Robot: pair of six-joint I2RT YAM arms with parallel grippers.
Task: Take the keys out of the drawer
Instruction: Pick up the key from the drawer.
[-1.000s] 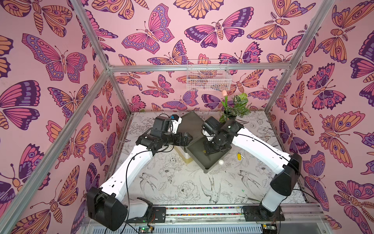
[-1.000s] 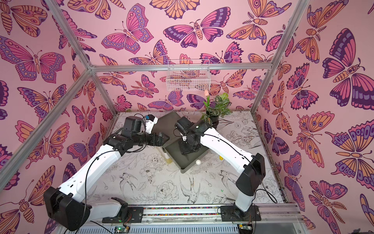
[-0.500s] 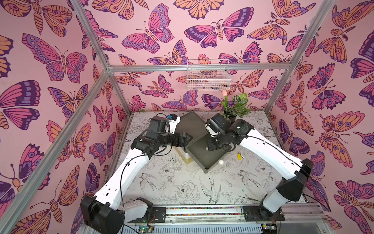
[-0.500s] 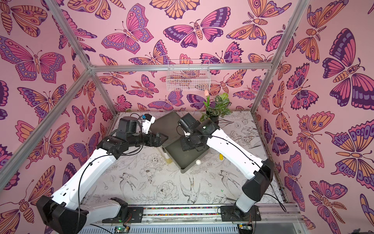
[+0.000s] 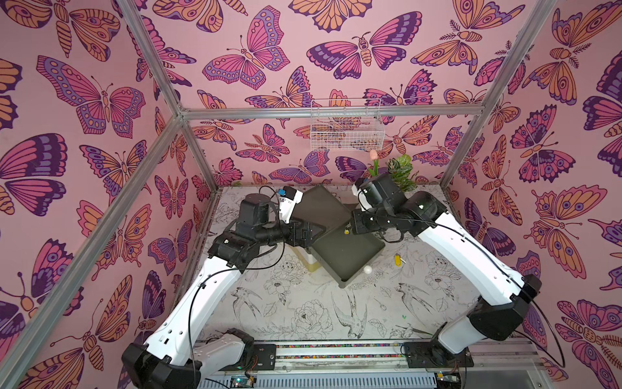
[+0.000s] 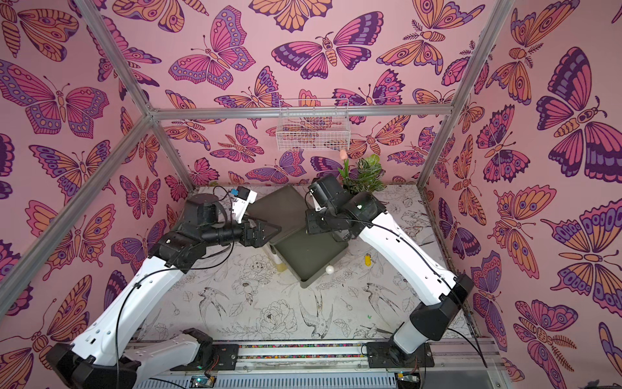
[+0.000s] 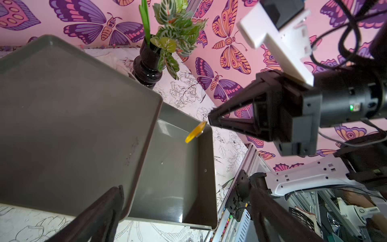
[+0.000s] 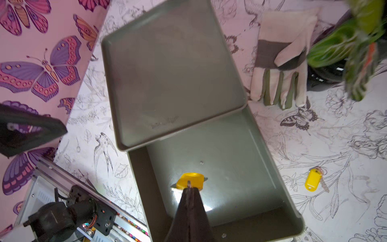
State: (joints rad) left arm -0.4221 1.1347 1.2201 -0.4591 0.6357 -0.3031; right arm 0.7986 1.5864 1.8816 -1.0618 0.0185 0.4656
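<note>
Lifted! Clamped tight in the tip of the right gripper (image 8: 189,185): a yellow-tagged key (image 8: 190,179), dangling over the open drawer (image 8: 230,159) and clear of its floor. Compared with a second ago: swung up and back at the right wrist, stretched further out at the elbow, tag now up near rim height in the left wrist view. Also raised and turned a little: the left gripper (image 5: 311,232), spread wide with nothing in it, still moving, high over the left corner of the cabinet (image 5: 319,207). Already out on the table (image 5: 303,313), just beside the drawer on the right arm's side: a second yellow-tagged key (image 5: 398,260) (looks like the drop spot). Nothing else showing on the visible drawer floor. So, probably: across the rim, down next to its twin, and close to done.
</note>
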